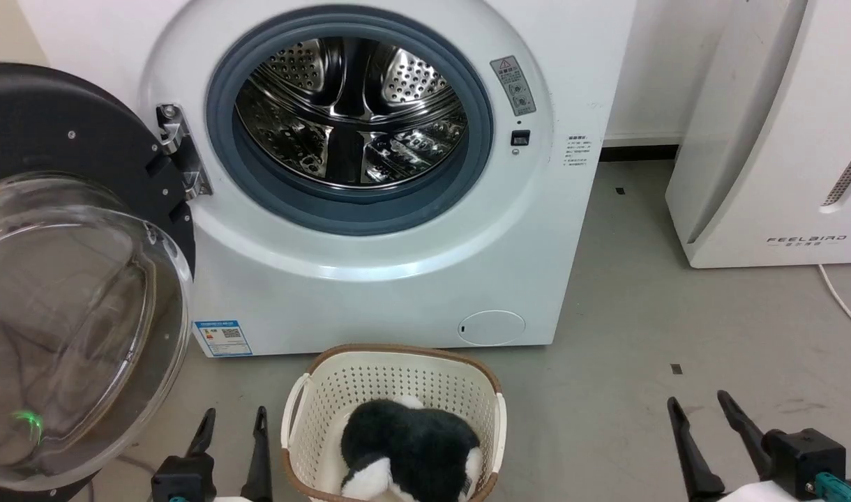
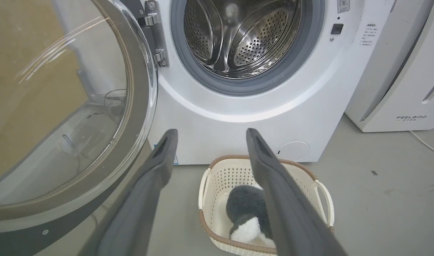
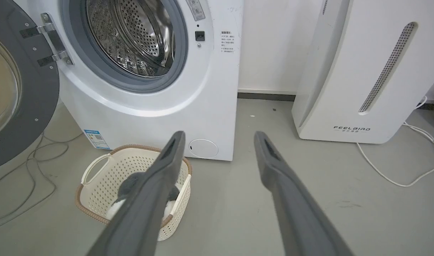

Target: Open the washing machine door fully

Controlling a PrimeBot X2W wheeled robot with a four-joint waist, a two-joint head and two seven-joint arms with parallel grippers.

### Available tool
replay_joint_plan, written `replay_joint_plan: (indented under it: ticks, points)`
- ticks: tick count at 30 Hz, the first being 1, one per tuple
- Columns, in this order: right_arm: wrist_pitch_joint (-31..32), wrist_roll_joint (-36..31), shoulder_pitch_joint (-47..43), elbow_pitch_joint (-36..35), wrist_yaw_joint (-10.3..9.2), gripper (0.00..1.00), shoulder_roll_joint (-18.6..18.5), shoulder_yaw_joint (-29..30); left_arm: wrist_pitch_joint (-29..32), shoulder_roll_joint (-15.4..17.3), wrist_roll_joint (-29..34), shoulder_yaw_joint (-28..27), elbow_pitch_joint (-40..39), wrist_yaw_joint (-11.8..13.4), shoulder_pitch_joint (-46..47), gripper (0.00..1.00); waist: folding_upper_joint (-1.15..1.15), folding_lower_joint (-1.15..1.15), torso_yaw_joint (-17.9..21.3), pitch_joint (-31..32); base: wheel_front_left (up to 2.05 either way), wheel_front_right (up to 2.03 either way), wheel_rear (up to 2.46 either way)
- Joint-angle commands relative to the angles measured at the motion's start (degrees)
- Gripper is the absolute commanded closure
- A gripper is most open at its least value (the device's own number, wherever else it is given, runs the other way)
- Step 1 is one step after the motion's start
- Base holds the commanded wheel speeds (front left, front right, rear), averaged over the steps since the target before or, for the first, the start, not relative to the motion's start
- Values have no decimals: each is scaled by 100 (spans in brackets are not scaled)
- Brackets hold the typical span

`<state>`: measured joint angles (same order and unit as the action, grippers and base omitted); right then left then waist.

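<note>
The large round black glass-windowed washing machine door (image 1: 77, 279) stands swung wide at the left of the white front-loading washing machine (image 1: 370, 279), clear of its steel drum (image 1: 349, 111), so the opening looks done or nearly so. The left gripper (image 1: 235, 416) and right gripper (image 1: 697, 399) hover low, fingers spread and empty; at most, the left one owes the door's rim a light outward push.

Washing machine (image 1: 370, 293) stood far centre on floor (image 1: 642, 314). Washing machine door (image 1: 70, 279) hung off hinge (image 1: 181, 150) at left of drum opening (image 1: 349, 111), angled out leftward toward near side. Basket (image 1: 397, 380) sat on floor just before washing machine, plush toy (image 1: 408, 443) in it. Second appliance (image 1: 767, 139) stood right of washing machine, apart from it, cable (image 1: 840, 296) on floor at its right. Left gripper (image 1: 234, 436) was near, just left of basket; right gripper (image 1: 697, 418) near, well right of basket.
</note>
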<state>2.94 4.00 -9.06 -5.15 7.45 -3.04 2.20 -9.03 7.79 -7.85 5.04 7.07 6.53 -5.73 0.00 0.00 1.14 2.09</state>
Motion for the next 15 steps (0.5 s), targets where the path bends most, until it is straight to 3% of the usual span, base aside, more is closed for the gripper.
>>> replay_joint_plan:
  ticks: [1,15]
  points:
    - [1,0,2,0,0,100,0,-2,0,-2,2,0,0,-3,1,100,0,0,0,0,0,0,0]
    - [-30,-42,97,54,0,100,2,-25,94,-53,85,-55,-74,-76,61,100,0,0,-12,-22,0,0,0]
